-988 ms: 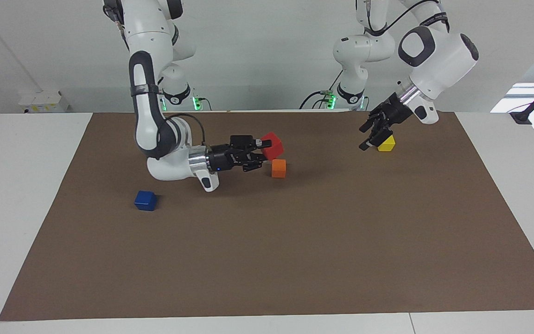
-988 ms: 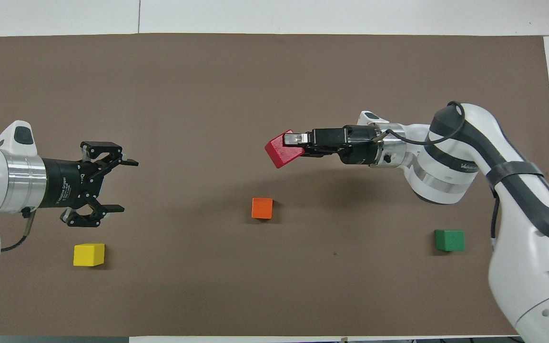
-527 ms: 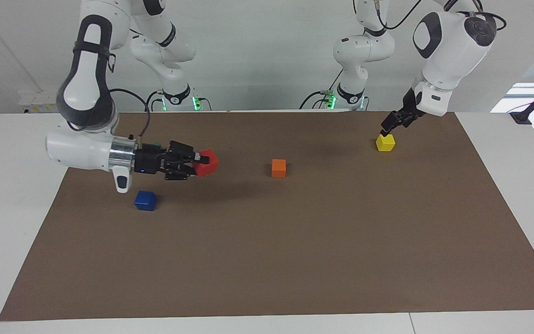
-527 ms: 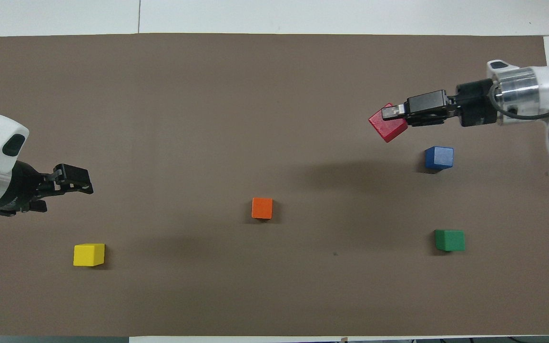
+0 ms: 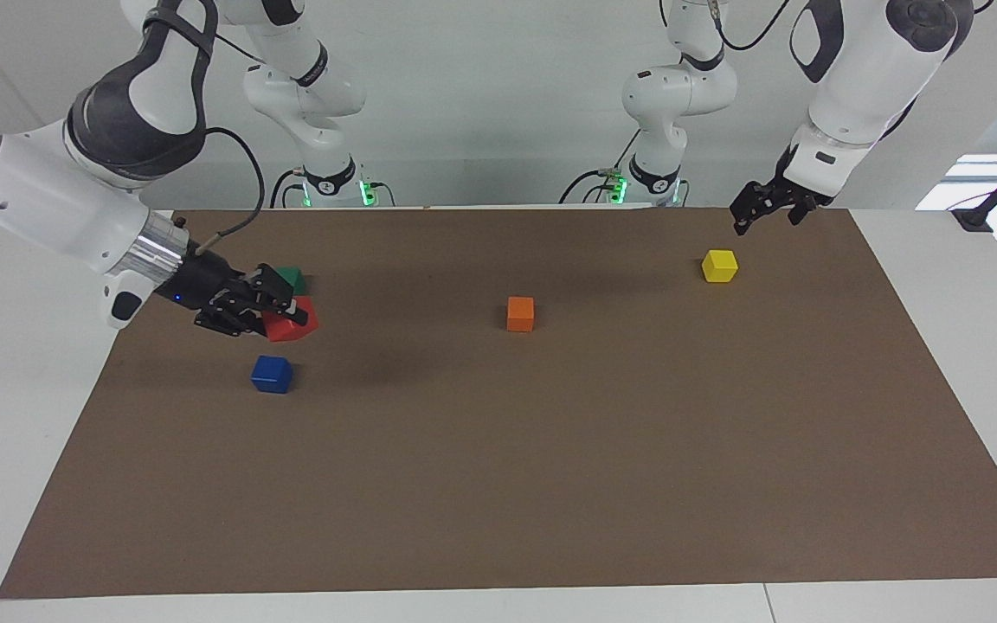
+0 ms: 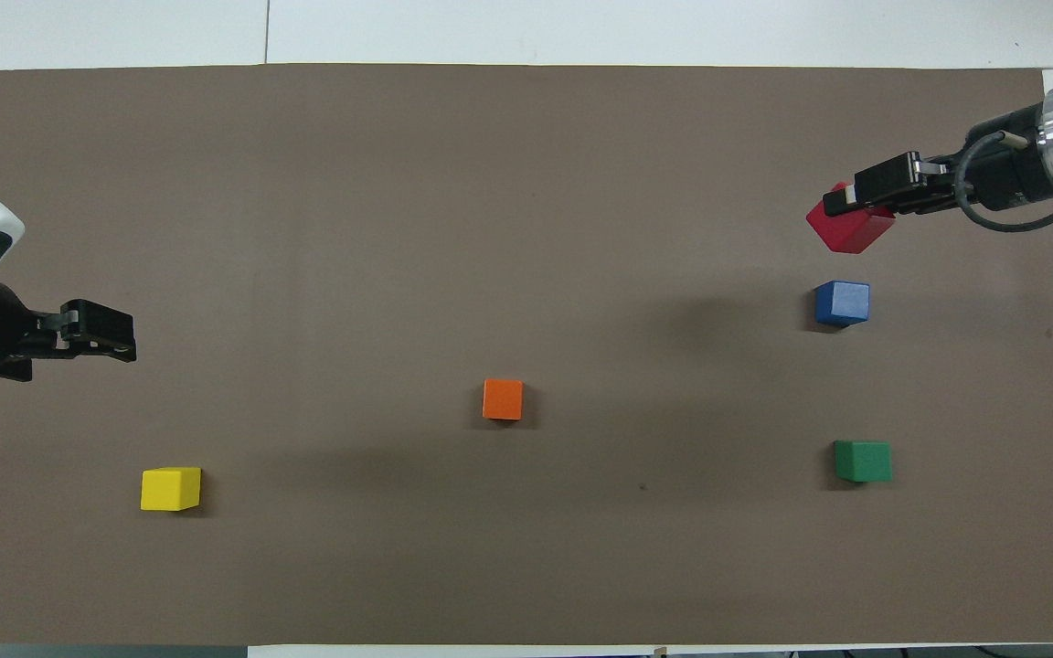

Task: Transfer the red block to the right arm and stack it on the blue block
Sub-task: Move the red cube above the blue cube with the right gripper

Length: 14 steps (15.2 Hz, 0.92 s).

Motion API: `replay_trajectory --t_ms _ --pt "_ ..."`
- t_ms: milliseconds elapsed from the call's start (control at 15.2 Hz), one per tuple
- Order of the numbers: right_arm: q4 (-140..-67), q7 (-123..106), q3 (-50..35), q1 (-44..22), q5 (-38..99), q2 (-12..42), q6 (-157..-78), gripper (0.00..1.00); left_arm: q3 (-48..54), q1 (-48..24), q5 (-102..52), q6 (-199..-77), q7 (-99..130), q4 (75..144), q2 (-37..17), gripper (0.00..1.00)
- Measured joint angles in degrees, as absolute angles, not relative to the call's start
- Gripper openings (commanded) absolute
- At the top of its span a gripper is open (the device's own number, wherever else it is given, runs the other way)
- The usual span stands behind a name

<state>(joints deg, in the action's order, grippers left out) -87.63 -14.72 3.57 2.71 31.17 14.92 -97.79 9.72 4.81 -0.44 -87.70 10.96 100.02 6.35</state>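
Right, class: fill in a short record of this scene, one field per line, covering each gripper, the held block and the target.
right gripper: shut on red block, in the air
red block: tilted, not yet on blue block
blue block: on mat, nothing on it
left gripper: holds nothing, raised near yellow block
stack: not done

- The table cover (image 5: pixel 550 484) looks like matt brown paper.
- The red block (image 5: pixel 292 320) and the blue block (image 5: pixel 272 374) look painted, smooth.
- The right arm (image 5: pixel 57 190) has glossy white shells and a metal wrist ring.
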Motion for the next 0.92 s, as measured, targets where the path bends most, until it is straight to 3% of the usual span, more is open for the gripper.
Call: replay_trajectory --t_ms 198,527,725,922 --pt "-87.58 -14.66 3.85 4.21 21.49 14.89 -97.87 0.00 9.32 4.84 -0.39 -84.98 10.82 94.23 3.28 1.00" --pt "-88.32 -6.34 3.64 0.89 8.78 14.87 -102.72 0.00 7.75 4.65 -0.38 -85.10 10.19 94.13 1.15 1.00" --pt "-94.10 -1.28 3.57 -2.10 3.39 13.85 -112.89 0.00 7.61 3.43 -0.38 -85.41 9.62 92.97 0.10 1.00" --pt "-106.28 -0.69 3.57 -3.18 2.52 10.68 -128.17 0.00 7.51 3.19 -0.38 -85.58 9.62 92.40 -0.43 1.00"
